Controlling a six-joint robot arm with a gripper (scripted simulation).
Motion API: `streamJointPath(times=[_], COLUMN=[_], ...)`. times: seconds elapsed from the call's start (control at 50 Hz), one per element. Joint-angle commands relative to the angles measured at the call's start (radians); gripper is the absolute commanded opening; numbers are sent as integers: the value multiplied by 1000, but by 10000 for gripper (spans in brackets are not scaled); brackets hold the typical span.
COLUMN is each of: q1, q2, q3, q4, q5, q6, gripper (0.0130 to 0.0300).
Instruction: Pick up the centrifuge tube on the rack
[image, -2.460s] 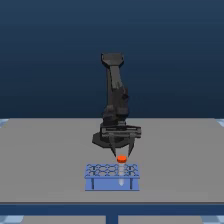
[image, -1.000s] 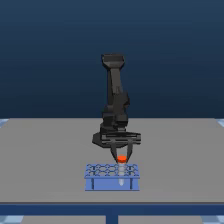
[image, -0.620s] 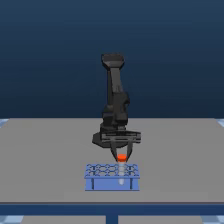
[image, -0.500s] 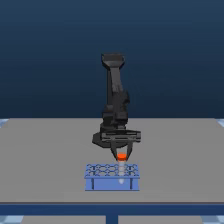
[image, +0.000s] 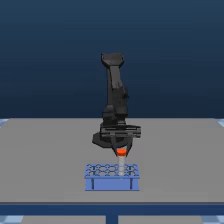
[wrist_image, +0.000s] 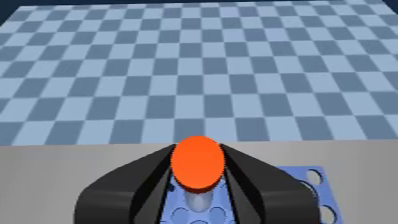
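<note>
Lower centre of the exterior view: the black arm's gripper (image: 120, 146) stands directly over the light-blue rack (image: 112, 183) on the grey desk (image: 45, 160), its fingers (wrist_image: 142, 176) clenched on the centrifuge tube (image: 120, 156) just under its orange-red cap (wrist_image: 197, 162). In the wrist view the two dark fingers flank the cap on either side with no gap showing, the pale tube body hanging between them toward the rack's holes near the bottom edge of that frame. In the exterior view the cap sits clear above the rack's top, the translucent body running down to it; whether the tip remains inside a hole cannot be told.

The tube looks light and slender, a thin plastic shell likely smooth and somewhat slippery, and apt to tilt or slide if pinched too low on its taper. The best hold appears to be where the fingers sit, on the collar below the cap, whose wider rim should act as a stop against slipping downward. A straight vertical lift would keep it from scraping the hole's edge.
</note>
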Motion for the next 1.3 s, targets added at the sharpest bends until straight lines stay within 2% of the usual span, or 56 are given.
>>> streamJointPath(times=[0.02,0.62,1.3], q1=[0,0,0], q2=[-11,-53,-85], q3=[-9,-43,-77], q4=[91,566,1082], q5=[23,55,50], q6=[-109,-589,-1109], gripper=[130,130,130])
